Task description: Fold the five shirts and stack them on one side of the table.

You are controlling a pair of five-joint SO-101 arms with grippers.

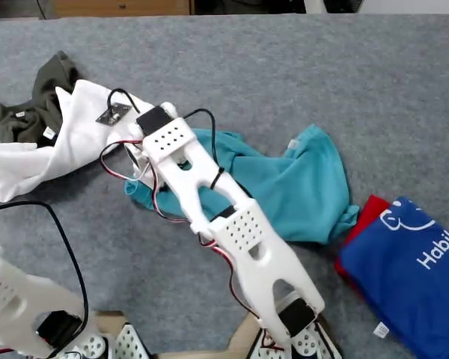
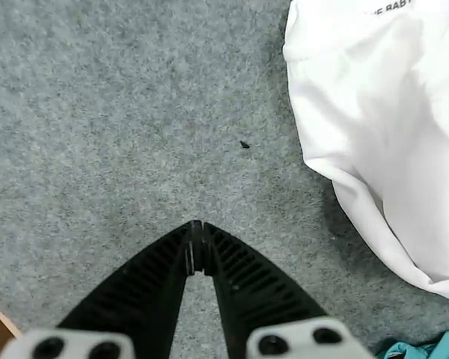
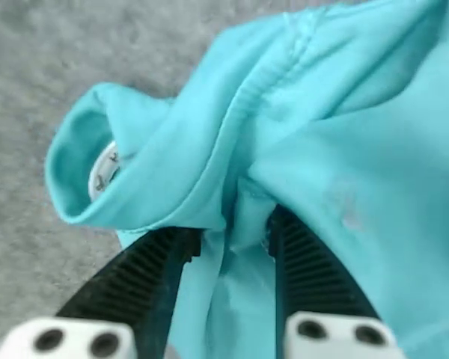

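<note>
Shirts five: white (image 1: 67, 142), olive (image 1: 49, 90), blue (image 1: 411, 277), red (image 1: 370, 209), teal (image 1: 299, 187) under part-open right gripper (image 3: 236, 232); left gripper (image 2: 197, 239) closed, empty

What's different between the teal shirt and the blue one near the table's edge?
The teal shirt lies crumpled mid-table with cloth between the right tool's fingers; the blue shirt lies folded flat, untouched. The blue shirt bears large white lettering; the teal shirt has none. Both are on the grey table.
</note>
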